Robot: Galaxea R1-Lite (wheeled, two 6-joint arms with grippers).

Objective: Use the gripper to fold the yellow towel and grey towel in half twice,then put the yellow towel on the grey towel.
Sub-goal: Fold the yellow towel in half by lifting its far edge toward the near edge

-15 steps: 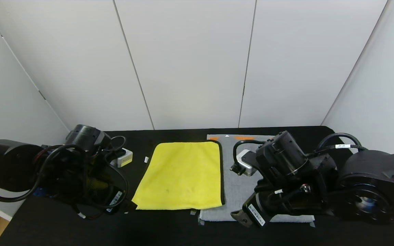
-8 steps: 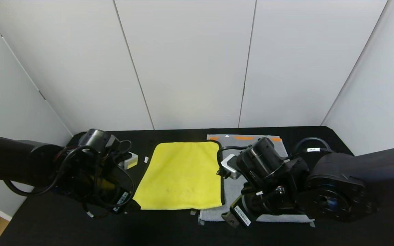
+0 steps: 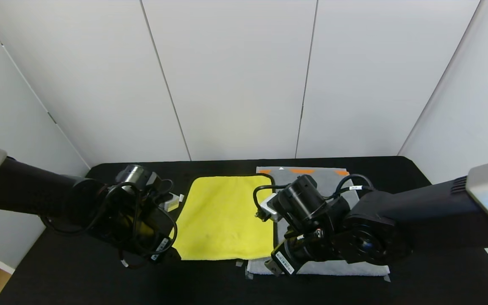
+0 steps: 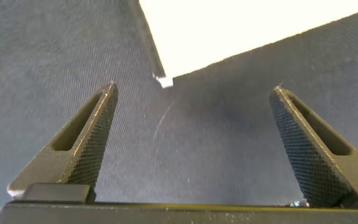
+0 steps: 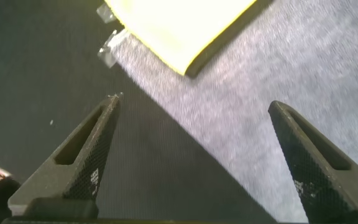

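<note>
The yellow towel (image 3: 223,216) lies flat on the black table, its right edge overlapping the grey towel (image 3: 356,268), whose orange band (image 3: 302,171) is at the far end. My left gripper (image 3: 171,255) is open and empty just left of the yellow towel's near left corner. In the left wrist view my left gripper (image 4: 194,87) hovers over bare table, with the towel corner (image 4: 241,25) beyond the fingertips. My right gripper (image 3: 272,267) is open and empty over the grey towel's near left corner. In the right wrist view my right gripper (image 5: 193,101) is near the yellow corner (image 5: 173,25) and the grey towel (image 5: 291,68).
The black table (image 3: 210,288) is walled by white panels at the back and sides. Small pieces of tape (image 3: 239,263) lie by the towels' near edges, and they also show in the right wrist view (image 5: 107,48). A small white tag (image 3: 181,197) lies left of the yellow towel.
Both arms have moved inward: the left gripper to the right toward the yellow towel's near left corner, the right gripper to the left toward its near right corner. The towels have not moved.
</note>
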